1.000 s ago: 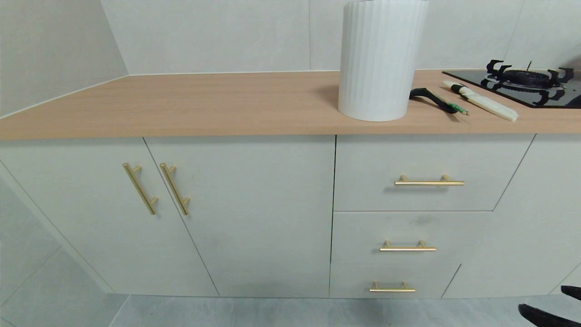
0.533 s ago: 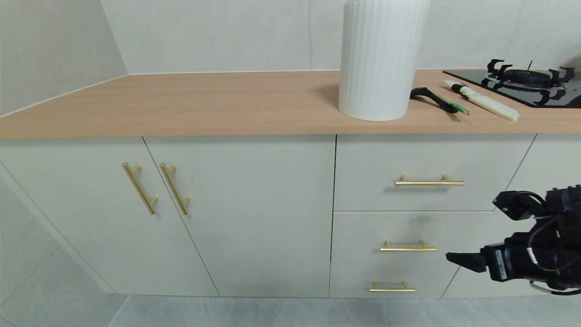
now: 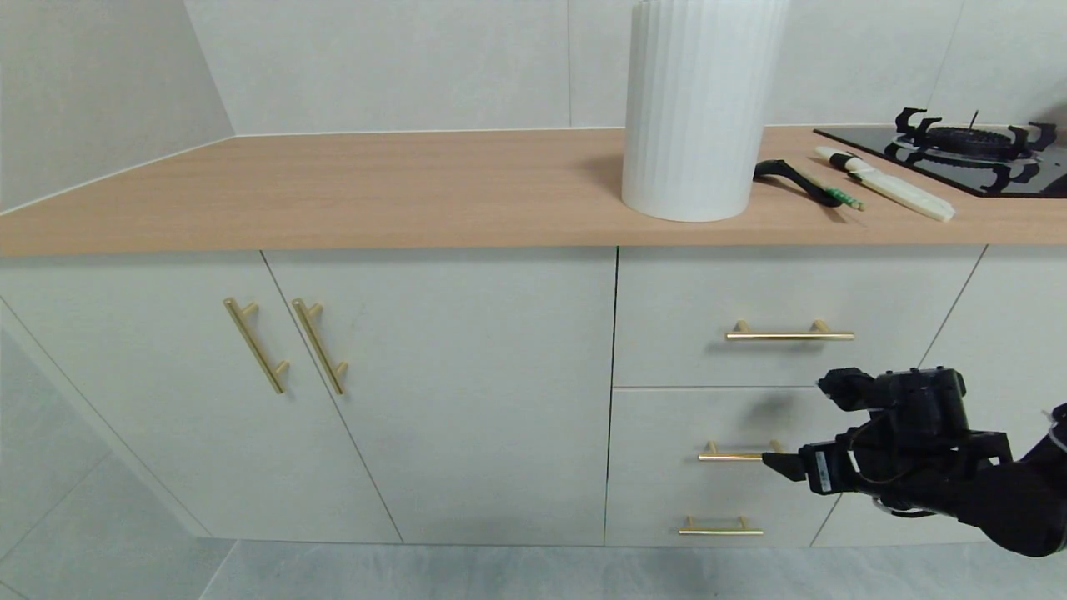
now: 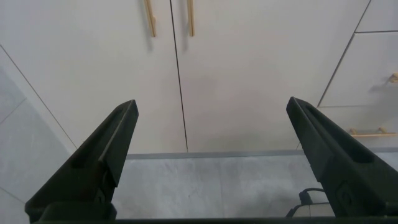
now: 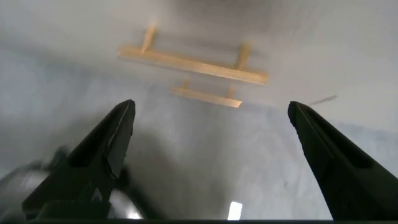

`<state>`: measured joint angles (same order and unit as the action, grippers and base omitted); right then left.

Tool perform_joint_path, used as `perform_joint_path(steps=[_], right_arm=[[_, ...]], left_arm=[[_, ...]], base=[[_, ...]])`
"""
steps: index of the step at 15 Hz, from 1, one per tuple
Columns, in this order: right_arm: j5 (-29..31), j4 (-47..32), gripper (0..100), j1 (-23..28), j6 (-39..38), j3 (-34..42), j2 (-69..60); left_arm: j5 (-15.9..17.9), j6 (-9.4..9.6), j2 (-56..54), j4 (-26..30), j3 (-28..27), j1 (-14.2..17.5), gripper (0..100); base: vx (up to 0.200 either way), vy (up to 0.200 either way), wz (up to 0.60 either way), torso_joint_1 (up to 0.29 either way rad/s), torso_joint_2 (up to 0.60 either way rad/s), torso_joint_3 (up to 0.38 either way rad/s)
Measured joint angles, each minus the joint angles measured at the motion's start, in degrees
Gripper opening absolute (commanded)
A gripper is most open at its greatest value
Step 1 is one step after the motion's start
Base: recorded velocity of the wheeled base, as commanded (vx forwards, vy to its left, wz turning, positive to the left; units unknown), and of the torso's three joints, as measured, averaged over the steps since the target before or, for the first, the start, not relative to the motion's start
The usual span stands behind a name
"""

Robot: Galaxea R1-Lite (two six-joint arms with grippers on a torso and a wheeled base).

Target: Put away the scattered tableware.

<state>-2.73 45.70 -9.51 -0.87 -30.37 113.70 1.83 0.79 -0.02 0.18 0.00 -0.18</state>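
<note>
Black, wide-open right hand [image 3: 796, 423] hides one end of the middle drawer handle [image 3: 732, 455].

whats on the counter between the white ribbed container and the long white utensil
A black-handled utensil lies between the container and the white utensil, in the head view.

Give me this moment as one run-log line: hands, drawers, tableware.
right hand open, near middle drawer handle | left hand open, facing cabinet doors | drawers shut | utensils on counter
</note>
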Motion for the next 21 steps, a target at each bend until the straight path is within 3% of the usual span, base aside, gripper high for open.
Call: perform_joint_path(steps=[10, 21], right_arm=[[8.9, 26.3, 100, -3.1, -4.7, 0.3, 16.4], [11.0, 29.0, 100, -4.8, -6.2, -1.4, 22.2]], left_arm=[[0.0, 0.00, 0.0, 0.0, 0.0, 0.0, 100], [0.0, -0.01, 0.0, 0.0, 0.0, 0.0, 100]], base=[[0.000, 0.000, 0.00, 0.000, 0.00, 0.000], [0.000, 0.000, 0.00, 0.000, 0.00, 0.000]])
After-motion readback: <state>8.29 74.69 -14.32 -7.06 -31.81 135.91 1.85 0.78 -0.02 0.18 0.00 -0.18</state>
